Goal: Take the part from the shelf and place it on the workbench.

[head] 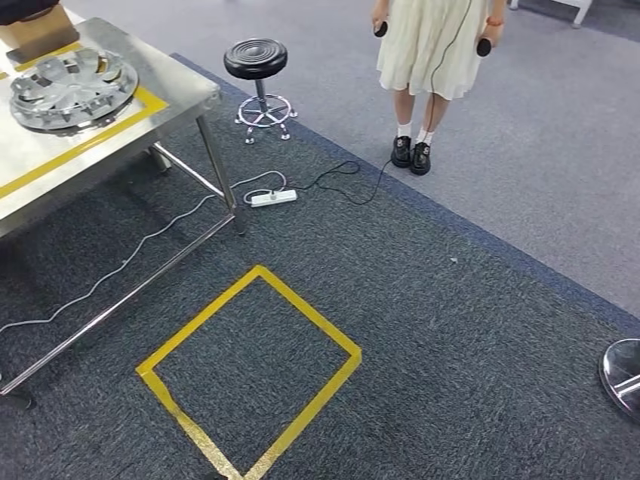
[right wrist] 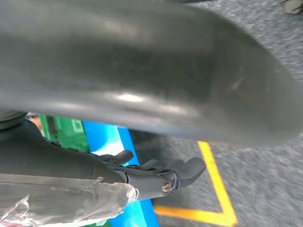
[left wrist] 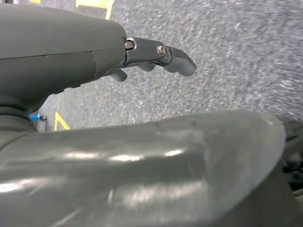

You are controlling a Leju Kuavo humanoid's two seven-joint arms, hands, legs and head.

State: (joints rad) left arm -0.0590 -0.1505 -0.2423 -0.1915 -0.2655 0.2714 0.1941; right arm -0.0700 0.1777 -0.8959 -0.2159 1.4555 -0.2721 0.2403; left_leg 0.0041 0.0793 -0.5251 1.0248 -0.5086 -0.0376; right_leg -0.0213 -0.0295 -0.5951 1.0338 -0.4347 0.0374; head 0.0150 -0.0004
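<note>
A round silver metal part (head: 72, 90) lies on the steel workbench (head: 113, 150) at the far left of the head view, inside a yellow tape outline. My left hand (left wrist: 89, 52) hangs over the grey carpet with its fingers (left wrist: 175, 59) stretched out and nothing in them. My right hand (right wrist: 107, 179) also hangs low, its fingers (right wrist: 185, 170) straight and holding nothing. Crinkled clear film covers part of its wrist.
A yellow tape square (head: 253, 370) marks the carpet ahead. A black stool (head: 256, 65), a white power strip (head: 273, 198) and cables lie past the bench leg. A person in a pale dress (head: 430, 45) stands beyond. A blue and green object (right wrist: 89, 137) lies behind my right hand.
</note>
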